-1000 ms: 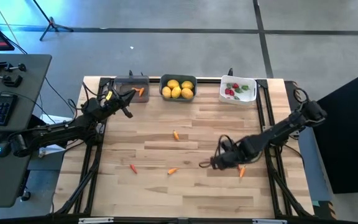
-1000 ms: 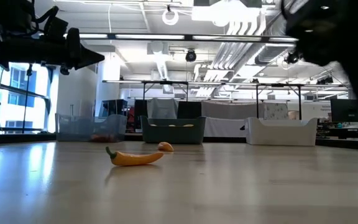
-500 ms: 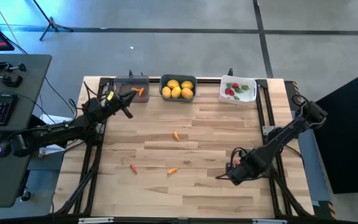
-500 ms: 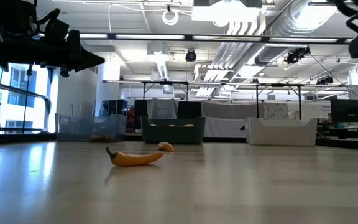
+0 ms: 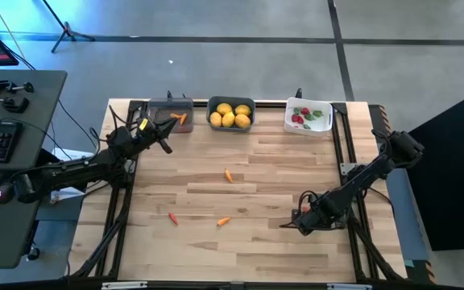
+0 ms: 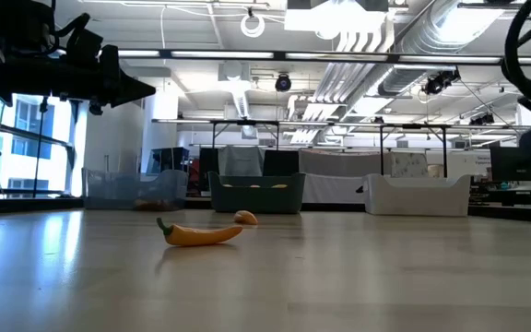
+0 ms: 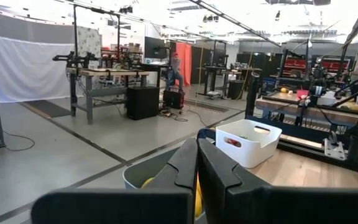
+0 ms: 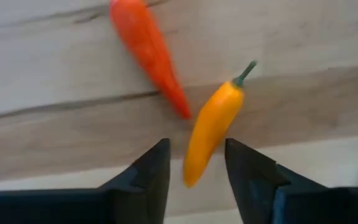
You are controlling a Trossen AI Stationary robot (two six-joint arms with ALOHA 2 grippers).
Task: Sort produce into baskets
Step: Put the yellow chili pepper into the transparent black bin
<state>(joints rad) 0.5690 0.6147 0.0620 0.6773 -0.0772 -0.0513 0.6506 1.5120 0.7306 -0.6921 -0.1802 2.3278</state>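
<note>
On the wooden desk (image 5: 240, 165), the right hand (image 8: 194, 171) at five o'clock hangs released, fingers apart over a yellow-orange pepper (image 8: 211, 127) beside a red pepper (image 8: 149, 46), while the left hand (image 5: 167, 148) waits clenched by the clear-grey bin (image 5: 170, 114) at eleven o'clock.

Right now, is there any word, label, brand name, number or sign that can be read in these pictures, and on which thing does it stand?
None can be read.
The three baskets, grey, teal and white, show no lettering.
The papers on the side desk are too small to read.
The far equipment in the room shows no readable signs.
</note>
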